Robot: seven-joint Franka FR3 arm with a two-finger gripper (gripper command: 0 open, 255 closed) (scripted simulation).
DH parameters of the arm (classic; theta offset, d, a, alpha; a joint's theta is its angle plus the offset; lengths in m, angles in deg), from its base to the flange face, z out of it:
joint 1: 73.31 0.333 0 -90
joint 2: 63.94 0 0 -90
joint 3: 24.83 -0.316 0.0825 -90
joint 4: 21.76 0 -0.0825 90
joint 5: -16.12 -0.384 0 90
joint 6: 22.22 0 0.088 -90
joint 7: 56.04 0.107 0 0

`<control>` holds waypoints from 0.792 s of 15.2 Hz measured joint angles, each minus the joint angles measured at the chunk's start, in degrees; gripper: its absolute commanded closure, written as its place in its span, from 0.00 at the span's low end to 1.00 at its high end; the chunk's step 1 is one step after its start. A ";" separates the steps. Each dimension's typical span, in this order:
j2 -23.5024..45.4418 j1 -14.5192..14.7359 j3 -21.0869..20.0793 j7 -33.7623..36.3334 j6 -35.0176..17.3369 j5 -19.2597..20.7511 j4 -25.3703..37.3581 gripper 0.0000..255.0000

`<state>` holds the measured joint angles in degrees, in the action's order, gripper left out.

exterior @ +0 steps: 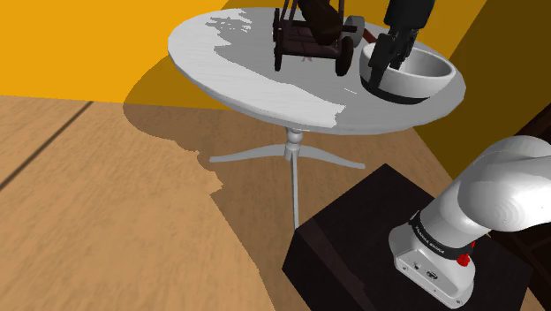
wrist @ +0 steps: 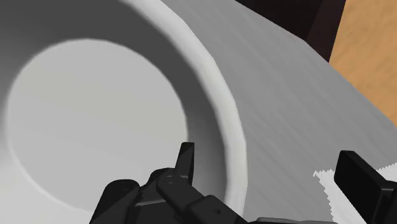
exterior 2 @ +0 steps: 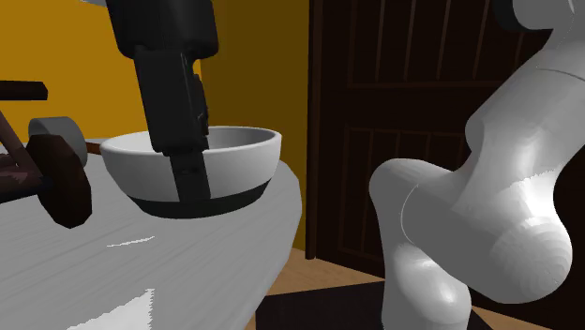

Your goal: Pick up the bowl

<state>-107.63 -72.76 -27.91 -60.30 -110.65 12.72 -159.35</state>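
Note:
A white bowl (exterior: pixel 426 74) with a dark foot band stands upright on the round white table (exterior: pixel 247 75), near the edge closest to the stand. My black gripper (exterior: pixel 383 69) comes down over the bowl's rim on the side toward the shoulder view's left. In the wrist view the gripper (wrist: pixel 273 173) is open and straddles the rim: one finger (wrist: pixel 186 160) is inside the bowl (wrist: pixel 95 114), the other is outside over the tabletop. Neither pad presses the wall. From the second exterior view the outer finger (exterior 2: pixel 192 178) hangs against the bowl (exterior 2: pixel 246 155).
A dark brown toy cart (exterior: pixel 309 40) stands on the table just beside the bowl, its wheel (exterior 2: pixel 61 178) close to the gripper. A small grey object (exterior: pixel 358 22) lies behind it. The black stand (exterior: pixel 353 238) sits below the table edge. A dark door (exterior 2: pixel 394 122) is behind the arm.

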 measured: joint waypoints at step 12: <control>-15.20 5.31 2.26 -17.48 -1.69 10.48 -6.03 0.00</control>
<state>-122.83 -67.45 -25.65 -77.78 -112.34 23.20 -165.38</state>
